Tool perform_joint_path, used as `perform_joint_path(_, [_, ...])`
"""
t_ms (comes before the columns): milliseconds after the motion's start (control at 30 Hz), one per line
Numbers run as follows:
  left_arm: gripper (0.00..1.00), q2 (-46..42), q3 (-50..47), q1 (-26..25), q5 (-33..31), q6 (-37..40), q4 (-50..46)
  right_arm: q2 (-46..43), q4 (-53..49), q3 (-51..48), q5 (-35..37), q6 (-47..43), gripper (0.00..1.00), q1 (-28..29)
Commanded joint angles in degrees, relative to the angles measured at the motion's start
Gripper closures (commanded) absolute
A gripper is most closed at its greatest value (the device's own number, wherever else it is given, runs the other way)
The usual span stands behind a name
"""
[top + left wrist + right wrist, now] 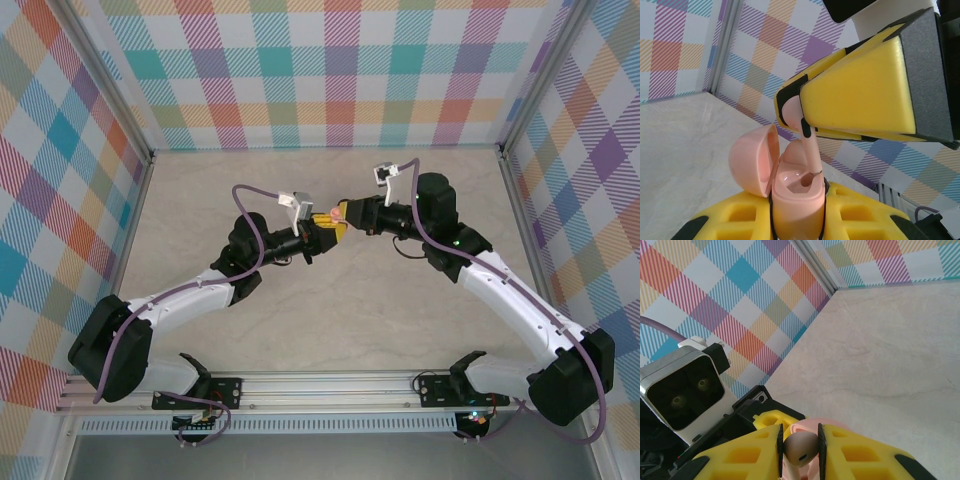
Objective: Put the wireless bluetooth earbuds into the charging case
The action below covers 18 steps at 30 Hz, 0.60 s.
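We see left jaws gripping the opened charging case [796, 195]; right jaws pinch an earbud [809, 147], stem pointing down.

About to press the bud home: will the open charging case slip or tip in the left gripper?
Probably holds firm: the left gripper clamps the charging case on both sides. Its glossy, rounded surface looks slippery, so it might twist. The hinged lid hangs open and would likely swing if bumped.
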Motion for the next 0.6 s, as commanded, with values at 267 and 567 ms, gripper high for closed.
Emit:
perform_joint_path(267, [0.94,-1.3,1.96,-0.39,0.77,-0.78,1.23,-0.64,0.24,0.62,1.93,-1.87,0.73,0.9])
perform_joint_path(567, [0.94,-1.65,1.86,-0.36,0.04,-0.78,1.05,-0.37,-0.57,0.71,2.72,-2.65,0.73,1.42])
